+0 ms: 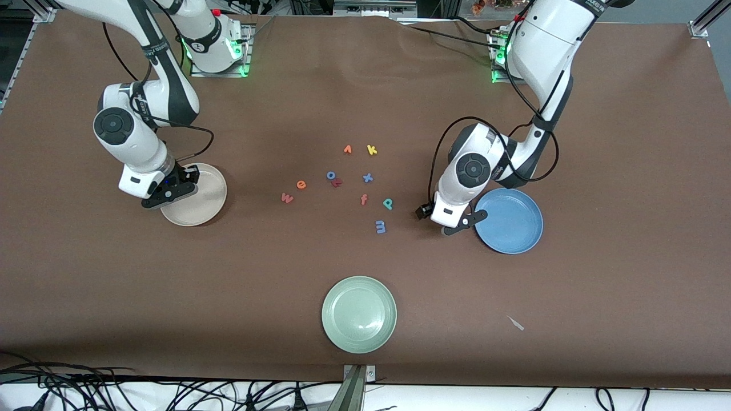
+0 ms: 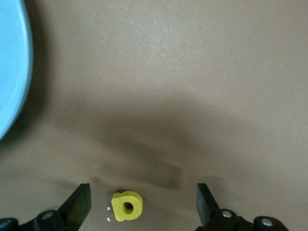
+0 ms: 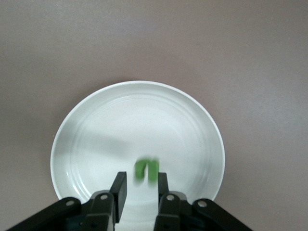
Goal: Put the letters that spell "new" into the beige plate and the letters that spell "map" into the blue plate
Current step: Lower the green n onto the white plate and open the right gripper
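Observation:
Over the beige plate my right gripper has its jaws slightly parted. The olive-green n shows blurred just off the fingertips, above the plate's floor. My left gripper is low and open beside the blue plate; the yellow a lies on the table between its fingers, untouched. On the table mid-way between the plates lie the pinkish-red w, orange e, teal p and blue m.
Other letters lie among them: a blue o with a red letter against it, a blue x, an orange-red f, a yellow k. A pale green plate sits nearest the front camera.

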